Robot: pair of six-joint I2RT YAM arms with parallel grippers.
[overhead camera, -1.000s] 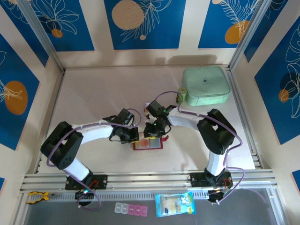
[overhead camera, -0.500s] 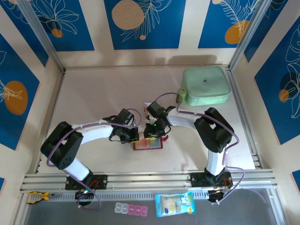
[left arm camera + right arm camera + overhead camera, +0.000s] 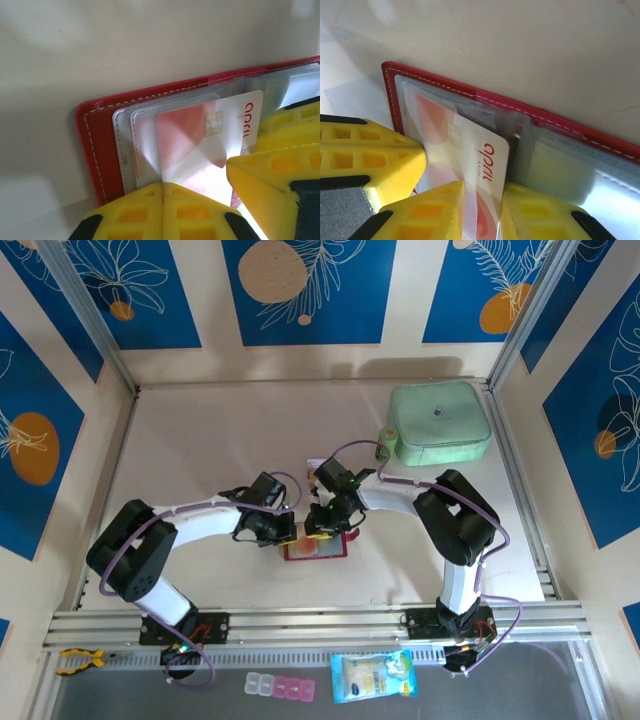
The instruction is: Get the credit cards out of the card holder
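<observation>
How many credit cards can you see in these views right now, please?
At least 2: a red-and-white card, partly out of a clear sleeve of the red card holder, lying between the fingers of the right tool, and at least one more on the table just behind the holder. Others may be hidden in the remaining sleeves.

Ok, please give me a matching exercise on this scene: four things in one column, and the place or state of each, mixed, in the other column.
Things:
1. card holder
2. red-and-white card
3. mint-green case
4. left gripper

Place or state:
A. at the far right of the table
B. shut, fingers pressed together
C. lying open near the middle, red edge showing
D. between the fingers of the right gripper

Pairs: 1-C; 2-D; 3-A; 4-B
</observation>
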